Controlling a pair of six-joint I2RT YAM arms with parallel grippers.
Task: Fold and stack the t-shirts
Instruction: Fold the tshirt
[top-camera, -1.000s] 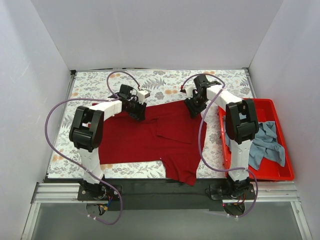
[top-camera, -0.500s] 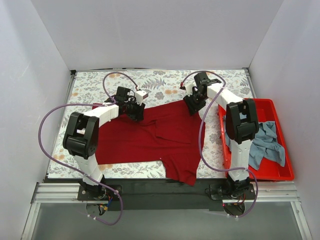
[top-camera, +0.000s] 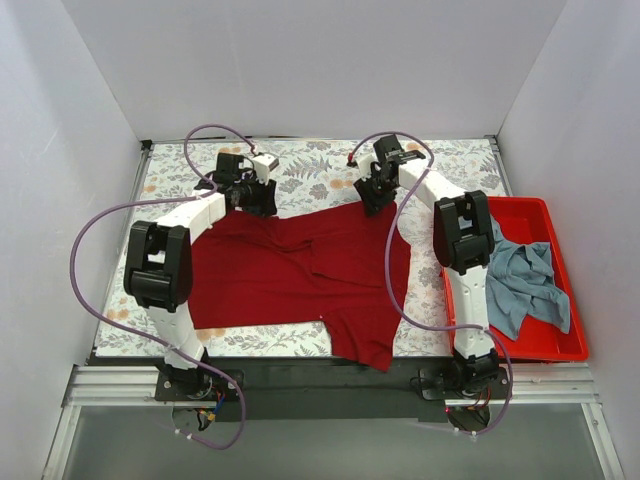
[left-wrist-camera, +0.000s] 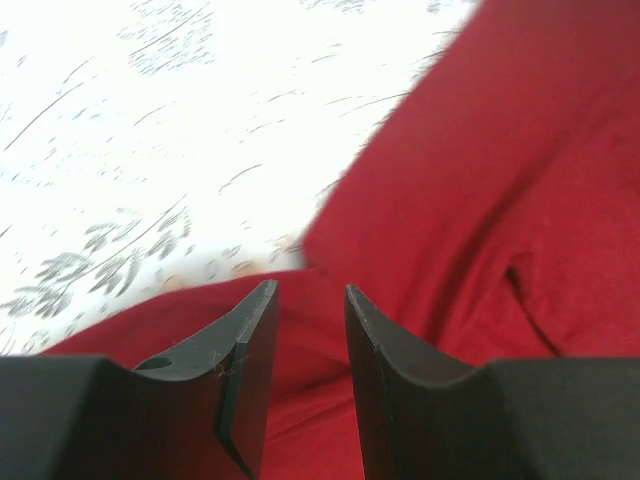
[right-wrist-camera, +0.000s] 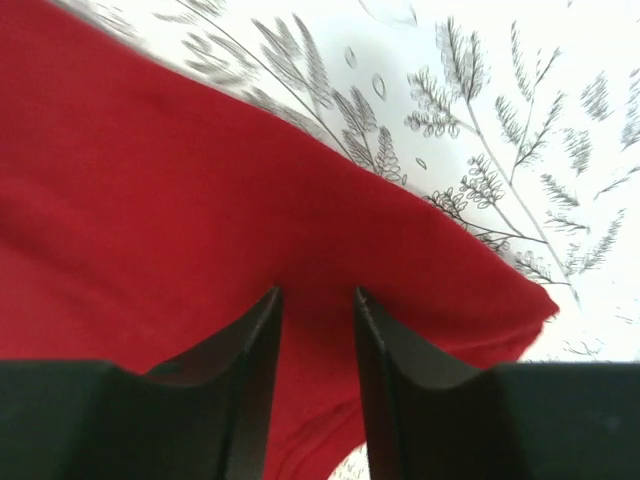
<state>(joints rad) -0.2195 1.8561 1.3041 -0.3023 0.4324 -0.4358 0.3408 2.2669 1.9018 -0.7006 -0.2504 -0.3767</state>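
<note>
The dark red t-shirt (top-camera: 300, 270) lies spread on the floral table (top-camera: 320, 165), with one part hanging over the near edge. My left gripper (top-camera: 257, 203) is partly open above its far left edge. The cloth (left-wrist-camera: 450, 200) shows beyond the narrow jaws in the left wrist view (left-wrist-camera: 310, 300). My right gripper (top-camera: 372, 199) is partly open at its far right edge, and red cloth (right-wrist-camera: 150, 200) fills the gap between its jaws in the right wrist view (right-wrist-camera: 315, 300). The grey-blue t-shirt (top-camera: 522, 285) lies crumpled in the bin.
A bright red plastic bin (top-camera: 573, 348) stands at the table's right side. White walls enclose the table on the left, back and right. Purple cables loop from both arms above the cloth.
Both grippers have moved toward the far side of the table, leaving the red shirt's far edge about where it was. The cloth lies about as it did before.
</note>
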